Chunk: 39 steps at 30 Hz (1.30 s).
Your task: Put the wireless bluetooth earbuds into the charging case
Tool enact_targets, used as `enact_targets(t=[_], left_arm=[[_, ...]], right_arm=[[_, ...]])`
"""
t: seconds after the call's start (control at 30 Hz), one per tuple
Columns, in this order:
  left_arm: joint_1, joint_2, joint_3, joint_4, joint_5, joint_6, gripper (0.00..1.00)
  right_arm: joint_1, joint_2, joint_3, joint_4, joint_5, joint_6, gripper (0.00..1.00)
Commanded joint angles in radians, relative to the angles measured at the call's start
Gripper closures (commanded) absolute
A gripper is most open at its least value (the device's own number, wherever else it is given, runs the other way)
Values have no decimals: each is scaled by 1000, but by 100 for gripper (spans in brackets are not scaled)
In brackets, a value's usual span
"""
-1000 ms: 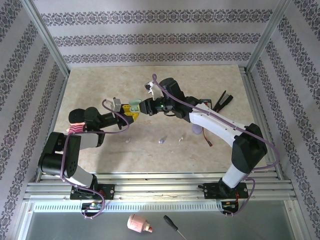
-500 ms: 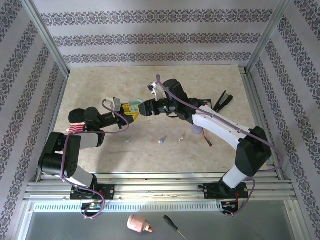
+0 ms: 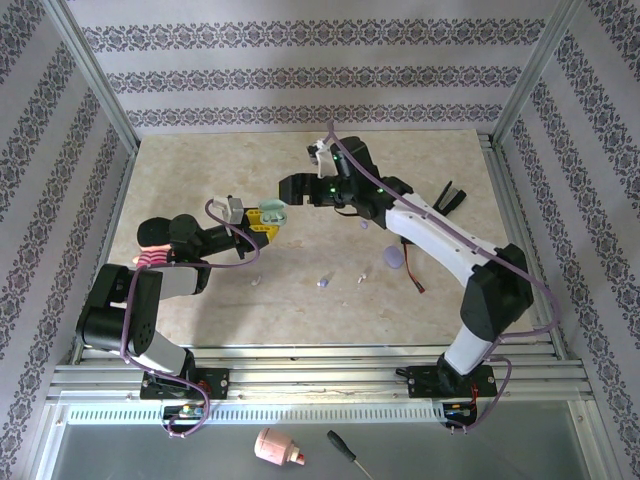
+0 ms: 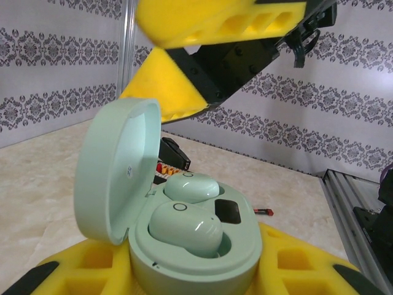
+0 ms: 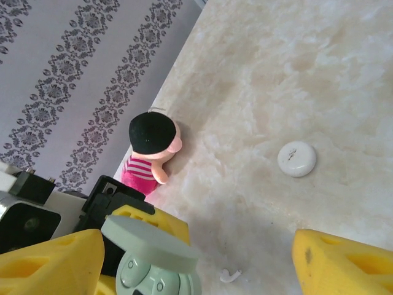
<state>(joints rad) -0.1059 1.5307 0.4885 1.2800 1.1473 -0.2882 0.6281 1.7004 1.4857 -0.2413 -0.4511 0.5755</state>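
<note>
At the left, the left gripper (image 3: 268, 220) has its yellow fingers clamped on the base of the pale green charging case (image 4: 184, 261), whose lid stands open with two pale green earbuds (image 4: 184, 227) sitting inside. Just to the right and above it, the right gripper (image 3: 290, 187) hovers with its fingers spread wide apart, gripping nothing. Farther right on the table (image 3: 200, 170), a lilac bud (image 3: 322, 283) and a whitish bud (image 3: 360, 279) lie loose, near a lilac case (image 3: 393, 258)
</note>
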Motion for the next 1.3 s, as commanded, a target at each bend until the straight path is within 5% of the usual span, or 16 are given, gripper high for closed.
enact_targets(t=[0.0,0.67,1.27], left_arm=[[-14,-31,-10,19,-3,31,81],[-19,-101,-8,-115,-84,132,81],[-51,-168,-4,-190,-190,221,80]], right_arm=[[1,36,49,-54,-59,23,21],[20,-46,-80,-34,-85,-19,20],[-39,-41,-354,691,-392,580,26]])
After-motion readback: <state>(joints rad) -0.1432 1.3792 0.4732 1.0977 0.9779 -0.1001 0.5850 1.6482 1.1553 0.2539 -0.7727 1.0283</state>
